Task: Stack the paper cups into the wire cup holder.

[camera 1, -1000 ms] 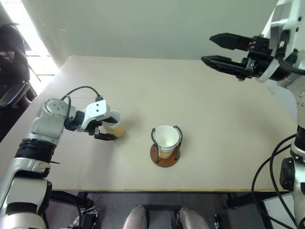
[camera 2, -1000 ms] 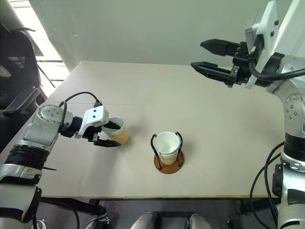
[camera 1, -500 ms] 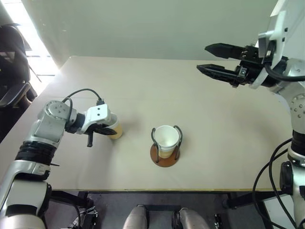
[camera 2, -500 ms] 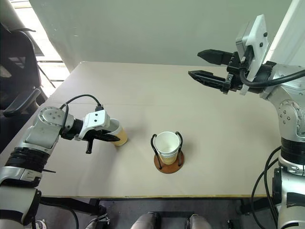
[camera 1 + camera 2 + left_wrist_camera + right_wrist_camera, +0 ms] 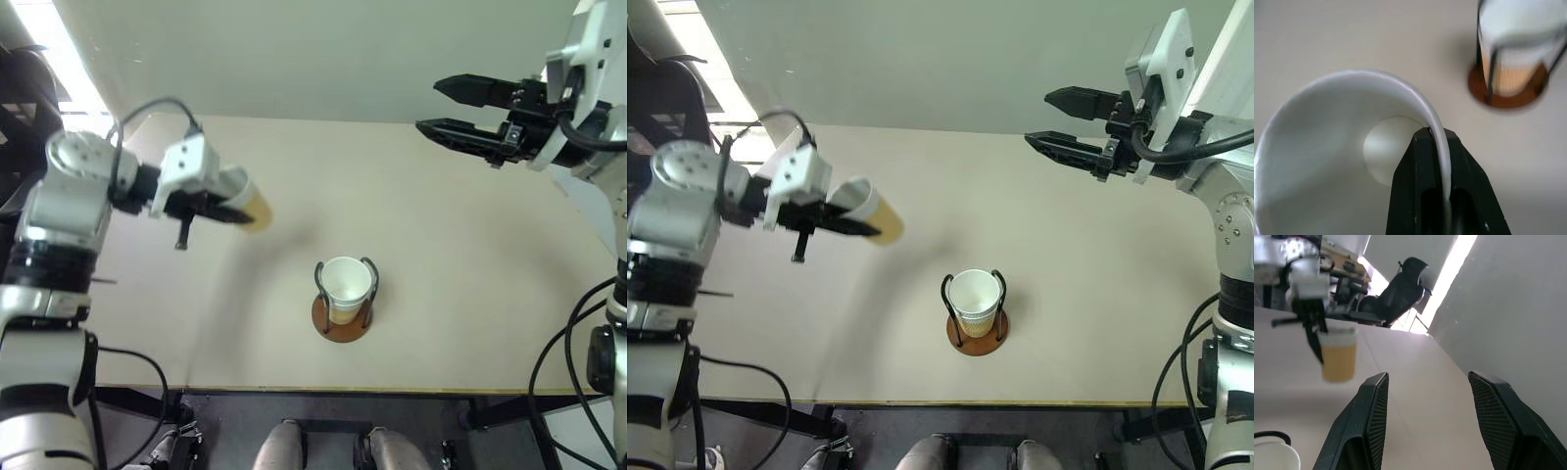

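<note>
Tan paper cup point(image 5: 870, 209) is pinched by its rim in your left claw point(image 5: 844, 225), off the table point(image 5: 1068, 294); the wire cup holder point(image 5: 977, 311), already holding cups, sits below and beside it. Carry it over and lower. Right claw point(image 5: 1046, 119) gapes, empty.

Cup point(image 5: 342, 286) in wire holder point(image 5: 341, 318) — table point(image 5: 441, 294) centre

Head eyes overlook the table point(image 5: 441, 294) (wrists look close).

Matt tan paper cup point(image 5: 870, 208) with smooth white inside; thin dark wire cup holder point(image 5: 342, 300); matt beige table point(image 5: 441, 255)
</note>
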Robot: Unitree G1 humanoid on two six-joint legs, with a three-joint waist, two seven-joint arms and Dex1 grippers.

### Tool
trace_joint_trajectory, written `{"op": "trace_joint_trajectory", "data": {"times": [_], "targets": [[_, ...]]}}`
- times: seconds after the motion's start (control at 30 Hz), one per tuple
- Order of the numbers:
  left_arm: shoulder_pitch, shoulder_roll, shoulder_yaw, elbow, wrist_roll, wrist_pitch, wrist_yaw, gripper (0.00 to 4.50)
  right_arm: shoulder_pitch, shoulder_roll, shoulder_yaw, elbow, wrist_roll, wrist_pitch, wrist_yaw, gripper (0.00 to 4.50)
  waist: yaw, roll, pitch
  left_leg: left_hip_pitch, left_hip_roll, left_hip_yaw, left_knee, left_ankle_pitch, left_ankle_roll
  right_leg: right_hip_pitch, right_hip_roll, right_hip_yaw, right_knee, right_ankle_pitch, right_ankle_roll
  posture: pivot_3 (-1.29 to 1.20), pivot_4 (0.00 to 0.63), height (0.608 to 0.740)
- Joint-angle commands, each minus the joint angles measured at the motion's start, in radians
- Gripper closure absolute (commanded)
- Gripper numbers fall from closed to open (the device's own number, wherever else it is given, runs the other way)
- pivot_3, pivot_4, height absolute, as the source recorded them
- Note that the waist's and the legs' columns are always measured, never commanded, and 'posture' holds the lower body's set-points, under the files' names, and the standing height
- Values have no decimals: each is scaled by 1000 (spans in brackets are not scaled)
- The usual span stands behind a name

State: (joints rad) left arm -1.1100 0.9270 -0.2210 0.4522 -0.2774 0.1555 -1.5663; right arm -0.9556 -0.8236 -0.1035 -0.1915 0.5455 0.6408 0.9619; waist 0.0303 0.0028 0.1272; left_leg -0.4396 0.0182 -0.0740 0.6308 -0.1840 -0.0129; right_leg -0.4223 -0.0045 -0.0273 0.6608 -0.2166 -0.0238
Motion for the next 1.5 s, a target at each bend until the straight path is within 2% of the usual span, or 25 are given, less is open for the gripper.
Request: {"op": "trace_joint_trajectory", "data": {"times": [0.03, 0.17, 0.3, 0.53, 0.73, 0.9, 1.2, 1.5], "targets": [[-153, -23, -106, 46, -145, -15, -48, 4462, 22, -31, -69, -62, 13, 2, -34, 1866, 3, 0, 0, 0, 0, 0, 0, 0, 0, 0, 0, 0, 0, 0, 0, 0, 150, 740], [-250, -20, -285, 29, -319, -14, -48, 4462, 74, -61, -118, -131, 25, 27, -69, 1866, 1, 0, 0, -1, -2, 1, 0, -1, 1, 0, -2, 0, -2, 1, 4, 0, 150, 740], [-333, -40, -435, 59, -421, -64, -48, 4462, 121, -91, -167, -218, 39, 51, -118, 1866, 0, 1, 0, -3, -2, 1, 0, -1, 1, 0, -2, 0, -4, 1, 8, 0, 150, 740], [-465, -88, -625, 105, -562, -129, -48, 4462, 193, -75, -225, -364, 76, 102, -246, 1866, 3, 1, 0, -6, -2, 1, 1, -1, 2, 1, -1, 1, -10, 3, 15, 0, 150, 740], [-524, -66, -777, 70, -664, -158, -48, 4462, 246, -88, -267, -440, 112, 142, -316, 1866, 4, 2, 1, -14, -3, 1, 12, -1, -1, 1, -1, 1, -16, 6, 23, 0, 150, 740], [-538, -81, -856, 67, -693, -188, -48, 4462, 249, -93, -269, -471, 133, 162, -360, 1866, 9, 2, 1, -16, -6, 3, 17, -3, 2, 1, -3, 3, -17, 7, 28, 0, 150, 740], [-527, -113, -903, 32, -737, -190, -48, 4462, 232, -107, -253, -507, 169, 199, -420, 1866, 17, 4, 2, -15, -7, 3, 20, -5, 10, 3, -5, 4, -17, 9, 32, 0, 150, 740], [-503, -125, -962, 32, -716, -222, -48, 4462, 221, -119, -242, -521, 179, 218, -457, 1866, 17, 6, 3, -16, -7, 2, 20, -3, 12, 3, -5, 5, -17, 9, 33, 0, 150, 740]]}}
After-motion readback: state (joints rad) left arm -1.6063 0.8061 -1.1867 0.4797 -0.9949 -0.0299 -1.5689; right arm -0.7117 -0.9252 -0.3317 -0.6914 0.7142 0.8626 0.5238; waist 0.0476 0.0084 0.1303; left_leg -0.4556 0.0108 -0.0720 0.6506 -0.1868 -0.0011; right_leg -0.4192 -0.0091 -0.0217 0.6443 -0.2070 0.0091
